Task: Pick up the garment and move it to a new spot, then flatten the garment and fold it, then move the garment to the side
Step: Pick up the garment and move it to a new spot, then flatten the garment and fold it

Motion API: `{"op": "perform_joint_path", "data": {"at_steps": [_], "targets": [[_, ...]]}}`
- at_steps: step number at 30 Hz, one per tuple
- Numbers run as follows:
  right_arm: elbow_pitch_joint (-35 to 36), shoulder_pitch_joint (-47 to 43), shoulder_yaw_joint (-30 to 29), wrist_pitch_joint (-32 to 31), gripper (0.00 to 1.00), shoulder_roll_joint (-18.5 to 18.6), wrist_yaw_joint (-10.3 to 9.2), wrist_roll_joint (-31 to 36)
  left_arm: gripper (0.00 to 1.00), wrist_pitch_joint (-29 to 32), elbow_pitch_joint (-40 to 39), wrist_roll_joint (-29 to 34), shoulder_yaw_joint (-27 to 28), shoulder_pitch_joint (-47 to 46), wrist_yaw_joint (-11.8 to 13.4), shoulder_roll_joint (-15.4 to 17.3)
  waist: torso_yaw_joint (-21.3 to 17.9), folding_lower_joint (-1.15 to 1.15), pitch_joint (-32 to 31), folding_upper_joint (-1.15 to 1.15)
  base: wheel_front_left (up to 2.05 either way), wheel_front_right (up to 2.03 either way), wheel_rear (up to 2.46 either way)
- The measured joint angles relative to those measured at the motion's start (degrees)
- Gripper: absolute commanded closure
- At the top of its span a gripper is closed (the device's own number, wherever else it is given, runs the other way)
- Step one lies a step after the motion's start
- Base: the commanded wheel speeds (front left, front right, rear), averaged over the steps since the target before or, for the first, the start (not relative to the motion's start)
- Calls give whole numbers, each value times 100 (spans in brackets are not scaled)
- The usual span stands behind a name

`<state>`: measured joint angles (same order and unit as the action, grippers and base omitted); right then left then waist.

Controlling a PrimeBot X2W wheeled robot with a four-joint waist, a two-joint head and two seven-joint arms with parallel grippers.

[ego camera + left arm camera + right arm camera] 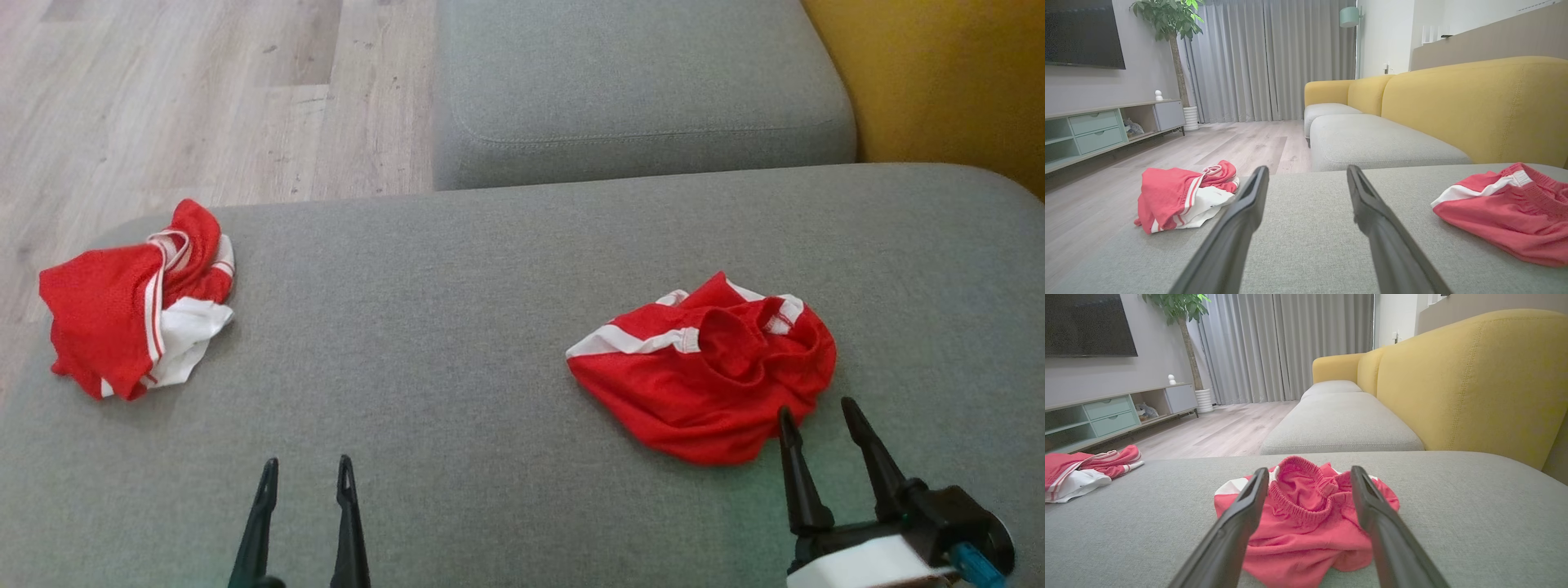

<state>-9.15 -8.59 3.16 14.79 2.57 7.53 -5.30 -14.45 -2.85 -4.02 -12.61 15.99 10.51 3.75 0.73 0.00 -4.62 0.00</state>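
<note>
Lying crosswise, garment (694, 400), waistband (739, 331) away.

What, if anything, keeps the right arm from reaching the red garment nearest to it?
Probably nothing, so yes. The right tool stands open at the near edge of the red garment and is aimed at it, and nothing on the grey cushion stands in its way.

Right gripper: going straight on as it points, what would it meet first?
The crumpled red shorts on the grey cushion, just ahead of the right gripper; the gap is hard to judge.
</note>
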Motion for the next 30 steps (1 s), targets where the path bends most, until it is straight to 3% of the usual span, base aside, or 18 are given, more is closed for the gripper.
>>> {"op": "perform_joint_path", "data": {"at_steps": [30], "targets": [[-67, -25, 197, 0, 0, 0, 0, -18, 0, 0, 127, 158, -109, 2, 0, -18, -57, 0, -53, 0, 0, 0, 0]]}}
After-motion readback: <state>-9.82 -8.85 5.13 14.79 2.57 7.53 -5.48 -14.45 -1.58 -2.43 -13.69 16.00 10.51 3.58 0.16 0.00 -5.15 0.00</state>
